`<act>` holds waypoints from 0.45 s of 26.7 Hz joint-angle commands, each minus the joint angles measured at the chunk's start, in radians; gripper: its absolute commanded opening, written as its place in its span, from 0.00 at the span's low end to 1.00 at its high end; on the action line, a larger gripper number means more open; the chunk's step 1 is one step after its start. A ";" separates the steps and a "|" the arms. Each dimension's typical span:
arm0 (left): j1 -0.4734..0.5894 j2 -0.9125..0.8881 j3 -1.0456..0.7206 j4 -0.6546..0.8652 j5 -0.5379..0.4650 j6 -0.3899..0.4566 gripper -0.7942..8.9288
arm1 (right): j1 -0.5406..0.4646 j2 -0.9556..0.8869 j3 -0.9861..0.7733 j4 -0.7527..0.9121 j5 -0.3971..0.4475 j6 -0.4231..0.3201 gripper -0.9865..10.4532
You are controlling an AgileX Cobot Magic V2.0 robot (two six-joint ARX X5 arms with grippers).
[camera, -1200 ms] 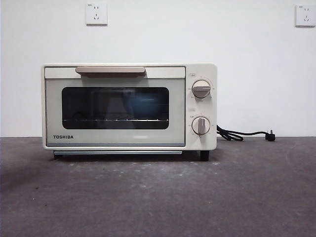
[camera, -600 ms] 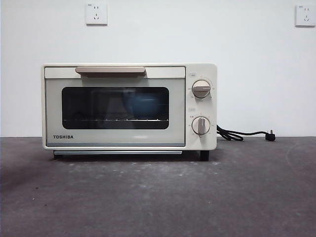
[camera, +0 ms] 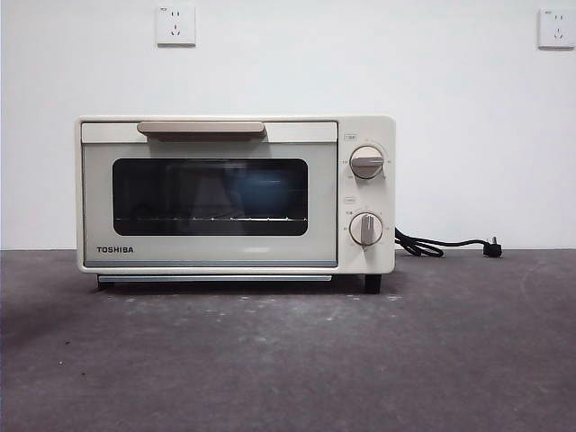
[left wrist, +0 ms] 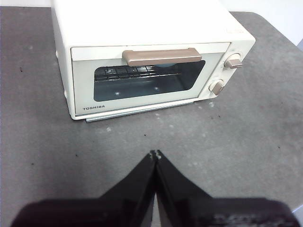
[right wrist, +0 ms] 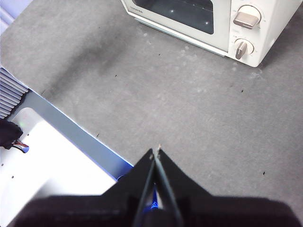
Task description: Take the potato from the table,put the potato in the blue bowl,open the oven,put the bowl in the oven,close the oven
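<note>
Cream-white oven (camera: 236, 193) with dark glass door, beige handle (camera: 202, 129), dark grey scuffed table (camera: 288, 360)

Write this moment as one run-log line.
oven: door shut | blue bowl: inside | left end effector: shut | right end effector: shut

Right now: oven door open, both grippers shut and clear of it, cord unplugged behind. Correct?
Not quite: the oven door is closed, flush with its front, as the front view shows. The rest holds: left gripper and right gripper are shut and clear of it, and the cord lies unplugged behind.
</note>
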 commanded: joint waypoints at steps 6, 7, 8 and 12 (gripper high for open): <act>0.004 -0.047 -0.040 0.270 -0.143 0.182 0.08 | 0.002 -0.003 0.000 0.002 0.001 0.006 0.09; 0.013 -0.074 -0.076 0.354 -0.152 0.188 0.08 | 0.002 -0.003 0.000 0.002 0.001 0.006 0.09; 0.019 -0.098 -0.111 0.423 -0.156 0.188 0.08 | 0.002 -0.003 0.000 0.002 0.001 0.006 0.09; 0.055 -0.203 -0.308 0.713 -0.166 0.187 0.08 | 0.002 -0.003 0.000 0.002 0.002 0.006 0.09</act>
